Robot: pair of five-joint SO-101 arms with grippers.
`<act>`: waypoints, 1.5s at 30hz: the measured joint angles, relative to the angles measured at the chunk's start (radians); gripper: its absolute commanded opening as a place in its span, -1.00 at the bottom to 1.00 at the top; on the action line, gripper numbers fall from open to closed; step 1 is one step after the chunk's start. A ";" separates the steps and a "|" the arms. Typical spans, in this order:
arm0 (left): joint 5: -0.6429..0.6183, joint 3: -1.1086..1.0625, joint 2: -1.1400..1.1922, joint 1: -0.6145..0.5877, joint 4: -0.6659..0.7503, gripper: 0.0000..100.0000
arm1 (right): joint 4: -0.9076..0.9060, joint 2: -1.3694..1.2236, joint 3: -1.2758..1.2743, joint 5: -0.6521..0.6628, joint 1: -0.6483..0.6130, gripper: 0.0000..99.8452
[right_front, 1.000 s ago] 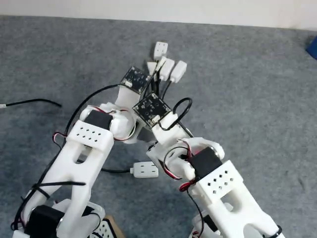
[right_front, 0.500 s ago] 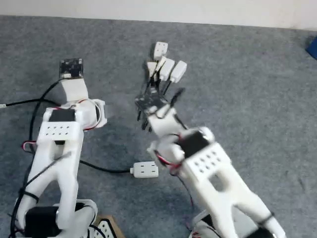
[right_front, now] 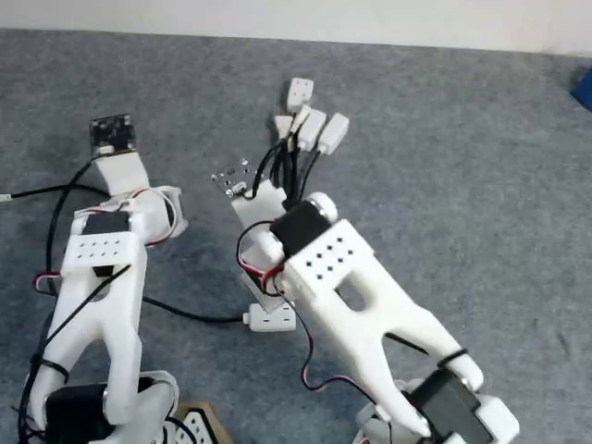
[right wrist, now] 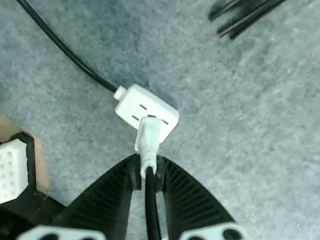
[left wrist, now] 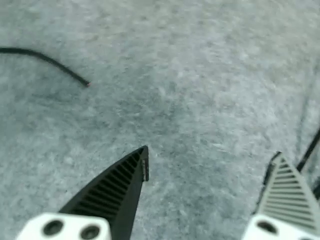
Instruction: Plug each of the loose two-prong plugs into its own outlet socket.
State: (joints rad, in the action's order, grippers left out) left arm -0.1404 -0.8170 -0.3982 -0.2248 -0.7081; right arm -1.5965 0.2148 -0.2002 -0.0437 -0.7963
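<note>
My right gripper (right wrist: 148, 169) is shut on a white two-prong plug (right wrist: 149, 134) with a black cord. The plug's nose is held above a white outlet socket (right wrist: 146, 111) lying on the carpet, and its prongs are hidden. From above, this socket (right_front: 274, 318) lies just under the right arm (right_front: 319, 264). Several more white plugs and sockets (right_front: 313, 125) sit bunched at the far side, their black cords running toward the arm. My left gripper (left wrist: 211, 152) hangs open over bare carpet, off to the left, with nothing between its fingers.
A loose black cable (left wrist: 45, 60) ends on the carpet near the left gripper, seen from above as a cable (right_front: 65, 190) at the left. A white block on a brown base (right wrist: 12, 165) stands close beside the socket. Grey carpet (right_front: 481, 185) stretches open on the right.
The left arm swung away from the plug cluster to the left. The right arm drew back from the cluster to the near socket, bringing the plug with it.
</note>
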 measured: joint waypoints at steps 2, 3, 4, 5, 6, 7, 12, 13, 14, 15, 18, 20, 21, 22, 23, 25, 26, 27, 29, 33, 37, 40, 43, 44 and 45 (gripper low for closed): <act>-0.008 0.000 0.000 -0.008 0.005 -0.35 | -0.002 -0.020 0.000 -0.043 -0.015 -0.97; -0.011 0.000 0.000 -0.008 0.005 -0.35 | -0.003 -0.026 0.000 -0.052 -0.026 -0.97; -0.011 0.000 0.000 -0.008 0.006 -0.35 | -0.003 -0.032 0.000 -0.058 -0.040 -0.97; -0.011 0.000 0.000 -0.008 0.006 -0.35 | -0.003 -0.038 0.000 -0.064 -0.054 -0.97; -0.011 0.000 0.000 -0.008 0.006 -0.35 | -0.003 -0.040 0.000 -0.068 -0.068 -0.97; -0.011 0.000 0.000 -0.008 0.006 -0.35 | -0.003 -0.040 0.000 -0.072 -0.078 -0.97; -0.011 0.000 0.000 -0.018 0.018 -0.35 | 0.011 -0.040 0.000 -0.163 -0.107 -0.98; -0.011 0.000 0.000 -0.017 0.020 -0.35 | 0.018 -0.040 0.000 -0.173 -0.107 -0.98; -0.011 0.000 0.000 -0.015 0.020 -0.35 | 0.025 -0.041 0.000 -0.183 -0.107 -0.98; -0.011 0.000 0.000 -0.017 0.020 -0.35 | 0.034 -0.043 0.000 -0.186 -0.107 -0.98; -0.011 0.000 0.000 -0.017 0.020 -0.35 | 0.074 -0.043 -0.008 -0.190 -0.107 -0.98; -0.011 0.000 0.000 -0.017 0.023 -0.35 | 0.100 -0.043 -0.035 -0.196 -0.107 -0.98; -0.011 0.000 0.000 -0.017 0.023 -0.35 | 0.114 -0.043 -0.048 -0.206 -0.107 -0.98; -0.011 0.000 0.000 -0.017 0.023 -0.35 | 0.126 -0.043 -0.063 -0.212 -0.107 -0.98; -0.011 0.000 0.000 -0.017 0.023 -0.35 | 0.133 -0.043 -0.075 -0.215 -0.107 -0.98; -0.011 0.000 0.000 -0.017 0.023 -0.35 | 0.140 -0.043 -0.089 -0.215 -0.107 -0.98; -0.011 0.000 0.000 -0.017 0.023 -0.35 | 0.141 -0.043 -0.092 -0.215 -0.107 -0.98; -0.011 0.000 0.000 -0.017 0.023 -0.35 | 0.141 -0.043 -0.094 -0.216 -0.107 -0.98; -0.011 0.000 0.000 -0.017 0.023 -0.35 | 0.141 -0.043 -0.094 -0.216 -0.103 -0.98; -0.011 0.000 0.000 -0.017 0.023 -0.35 | 0.137 -0.043 -0.094 -0.218 -0.060 -0.98; -0.011 0.000 0.000 -0.017 0.023 -0.36 | 0.123 -0.043 -0.094 -0.218 -0.037 -0.98; -0.011 0.000 0.000 -0.017 0.023 -0.36 | 0.121 -0.043 -0.094 -0.215 -0.035 -0.98; -0.011 0.000 0.000 -0.017 0.023 -0.36 | 0.106 -0.043 -0.094 -0.201 -0.037 -0.98; -0.011 0.000 0.000 -0.017 0.023 -0.36 | 0.098 -0.043 -0.094 -0.201 -0.040 -0.98; -0.011 0.000 0.000 -0.017 0.023 -0.36 | 0.098 -0.043 -0.094 -0.199 -0.049 -0.98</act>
State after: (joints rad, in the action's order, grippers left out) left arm -0.1511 -0.8170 -0.3982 -0.2417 -0.6851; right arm -1.4983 0.1718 -0.2938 -0.2432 -0.8454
